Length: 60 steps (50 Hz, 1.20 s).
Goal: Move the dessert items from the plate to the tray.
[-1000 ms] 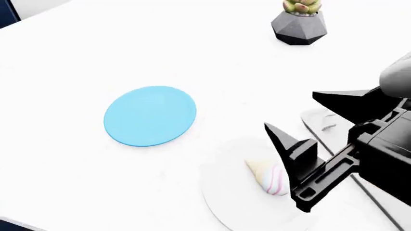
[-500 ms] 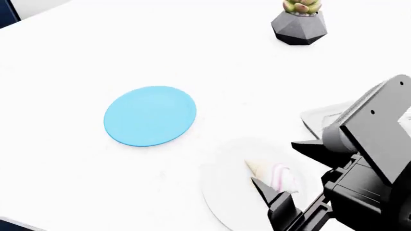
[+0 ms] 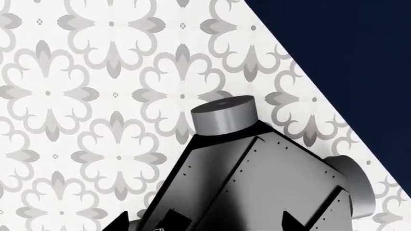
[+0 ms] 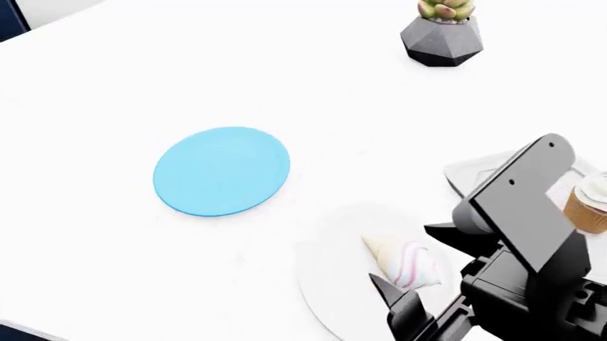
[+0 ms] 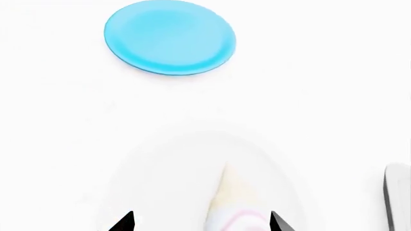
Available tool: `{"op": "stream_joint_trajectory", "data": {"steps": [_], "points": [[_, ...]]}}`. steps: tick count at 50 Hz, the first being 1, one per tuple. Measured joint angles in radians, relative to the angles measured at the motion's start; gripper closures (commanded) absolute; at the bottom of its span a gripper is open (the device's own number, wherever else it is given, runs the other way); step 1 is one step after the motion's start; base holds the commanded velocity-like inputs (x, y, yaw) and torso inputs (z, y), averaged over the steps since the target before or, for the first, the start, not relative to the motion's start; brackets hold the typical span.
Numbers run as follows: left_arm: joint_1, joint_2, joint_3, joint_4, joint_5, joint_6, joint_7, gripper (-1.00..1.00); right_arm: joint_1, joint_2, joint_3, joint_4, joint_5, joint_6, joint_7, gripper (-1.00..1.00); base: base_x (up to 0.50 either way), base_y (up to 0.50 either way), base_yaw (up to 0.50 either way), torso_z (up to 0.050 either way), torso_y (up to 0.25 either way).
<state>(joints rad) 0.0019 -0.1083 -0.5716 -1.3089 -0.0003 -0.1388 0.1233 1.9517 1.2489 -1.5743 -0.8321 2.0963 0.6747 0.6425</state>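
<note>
A round blue disc lies flat on the white table. To its right, the white plate holds the cone sweet, lying on its side, cream with a white top and pink stripes. The right gripper hangs over it, its fingers spread wide on each side, holding nothing. Farther right, the cupcake stands on the tray. The left gripper's fingers cannot be made out.

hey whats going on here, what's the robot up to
It is moving desserts from a white plate to a tray. The cupcake already sits over the tray side. The right gripper, jaws open, is at the cone sweet lying on the plate, one fingertip on each side. The left gripper is out of view. A blue plate and a succulent sit untouched.
</note>
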Motion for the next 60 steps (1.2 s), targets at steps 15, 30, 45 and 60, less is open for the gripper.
{"op": "stream_joint_trajectory", "data": {"steps": [15,30,45,60], "points": [[0.000,-0.001,0.003,0.000,0.000,0.006,0.002,-1.00,-0.040,0.006,-0.014,0.023,-0.047,0.000,-0.005,-1.00,0.00,0.00,0.00,0.000,0.000],[0.002,-0.002,0.002,0.000,-0.001,0.010,0.003,-1.00,-0.088,0.006,-0.029,0.051,-0.102,-0.017,-0.017,-1.00,0.00,0.00,0.00,0.000,0.000],[0.005,-0.002,0.002,0.000,0.000,0.014,0.005,-1.00,-0.144,0.001,-0.045,0.066,-0.153,-0.048,-0.031,-1.00,0.00,0.00,0.00,0.000,0.000],[0.007,-0.002,0.001,0.000,-0.001,0.017,0.007,-1.00,-0.183,-0.008,-0.054,0.071,-0.183,-0.072,-0.043,-1.00,0.00,0.00,0.00,0.000,0.000]]}}
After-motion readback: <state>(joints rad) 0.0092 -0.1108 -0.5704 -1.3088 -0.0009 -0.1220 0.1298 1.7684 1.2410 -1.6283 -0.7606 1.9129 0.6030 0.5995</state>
